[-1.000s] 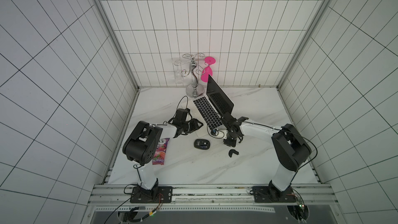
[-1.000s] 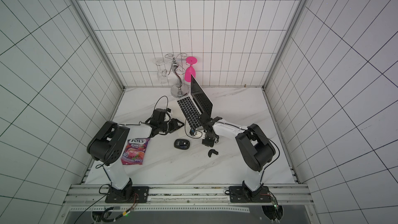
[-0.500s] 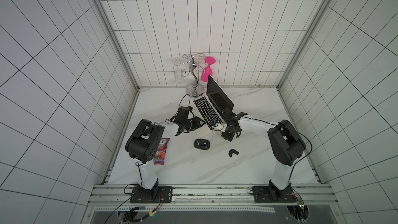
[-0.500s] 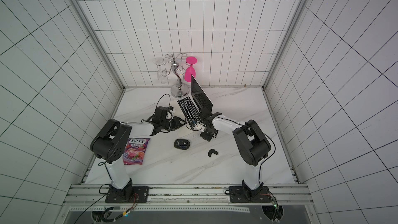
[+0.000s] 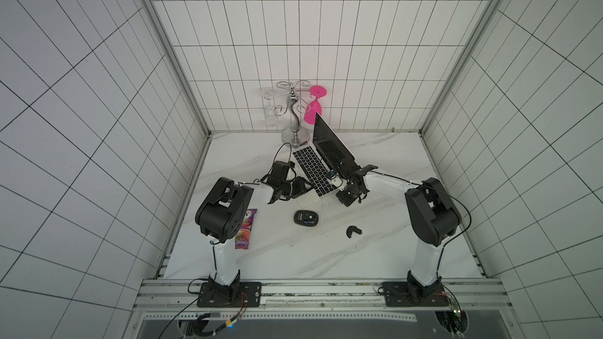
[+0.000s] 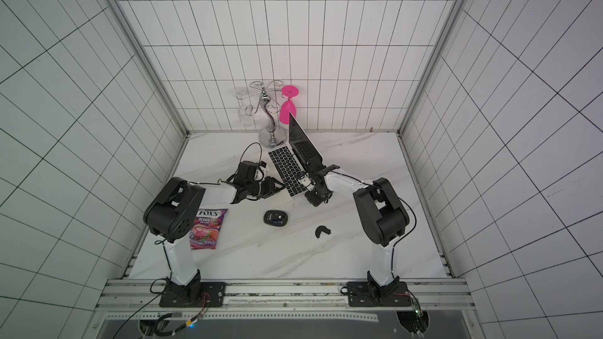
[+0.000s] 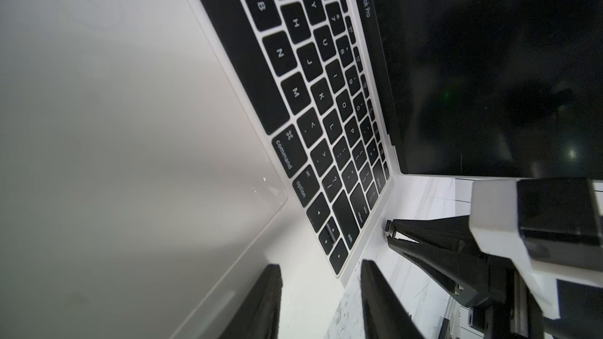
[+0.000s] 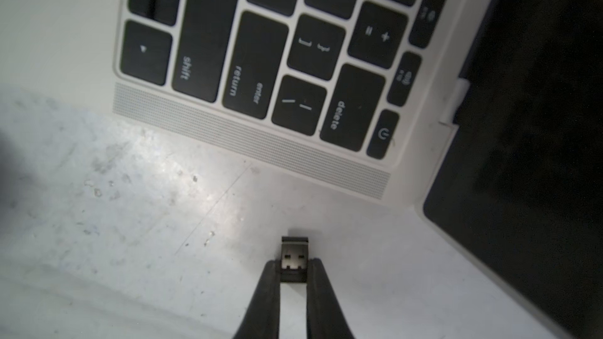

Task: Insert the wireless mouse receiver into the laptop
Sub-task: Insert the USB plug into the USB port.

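Right gripper (image 8: 293, 269), at the lower centre of the right wrist view, is clamped on the wireless mouse receiver (image 8: 294, 252). Its two dark fingertips pinch the metal shell from either side. The receiver hangs over the marble table (image 8: 130, 223), one end pointing at the side edge of the laptop (image 8: 248, 145), just below the speaker grille near the return and delete keys. A strip of table shows between the two.

In the left wrist view the receiver (image 7: 388, 227) sits at the lower right, just beside the laptop's (image 7: 130, 125) side edge. Whether it touches cannot be told.

Left gripper (image 7: 319, 265), at the bottom of that view, has its jaws parted about the laptop's near corner. Whether they press on it cannot be told.

In a top view the mouse (image 5: 306, 217) and the black cover piece (image 5: 352, 231) lie below the laptop (image 5: 313, 171), the mouse close to it, the cover piece well apart from it.
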Controlling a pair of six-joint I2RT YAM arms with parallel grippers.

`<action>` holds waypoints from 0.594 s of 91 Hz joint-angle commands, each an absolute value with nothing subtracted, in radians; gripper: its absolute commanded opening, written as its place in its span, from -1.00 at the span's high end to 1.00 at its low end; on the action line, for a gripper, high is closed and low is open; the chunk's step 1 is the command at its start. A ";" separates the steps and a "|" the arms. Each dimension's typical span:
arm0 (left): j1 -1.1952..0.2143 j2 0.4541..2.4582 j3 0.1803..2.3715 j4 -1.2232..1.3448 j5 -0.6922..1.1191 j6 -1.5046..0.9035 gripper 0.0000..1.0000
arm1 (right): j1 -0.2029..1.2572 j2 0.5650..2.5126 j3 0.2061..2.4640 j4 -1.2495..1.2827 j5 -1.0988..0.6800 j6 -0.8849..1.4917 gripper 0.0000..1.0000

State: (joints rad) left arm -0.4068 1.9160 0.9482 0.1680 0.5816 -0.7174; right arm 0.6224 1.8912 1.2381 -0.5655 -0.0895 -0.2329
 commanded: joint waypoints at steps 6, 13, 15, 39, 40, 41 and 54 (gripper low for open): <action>-0.411 1.945 0.967 0.184 0.598 -0.702 0.16 | 0.621 1.910 1.240 -0.507 -0.102 -0.137 0.68; -0.411 1.949 0.967 0.184 0.599 -0.702 0.16 | 0.621 1.905 1.219 -0.476 -0.103 -0.119 0.68; -0.410 1.950 0.968 0.183 0.601 -0.701 0.16 | 0.621 1.905 1.216 -0.468 -0.106 -0.118 0.68; -0.411 1.957 0.967 0.186 0.606 -0.699 0.17 | 0.623 1.917 1.182 -0.403 -0.081 -0.116 0.69; -0.410 1.957 0.967 0.186 0.606 -0.699 0.17 | 0.623 1.917 1.180 -0.401 -0.081 -0.117 0.69; -0.411 1.957 0.967 0.186 0.606 -0.699 0.17 | 0.623 1.918 1.180 -0.398 -0.081 -0.118 0.69; -0.411 1.960 0.968 0.187 0.607 -0.700 0.18 | 0.628 1.925 1.168 -0.371 -0.090 -0.116 0.69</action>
State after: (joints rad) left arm -0.4068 1.9297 0.9520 0.1841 0.6044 -0.7151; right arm 0.6220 1.8961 1.1961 -0.3996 -0.0914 -0.1284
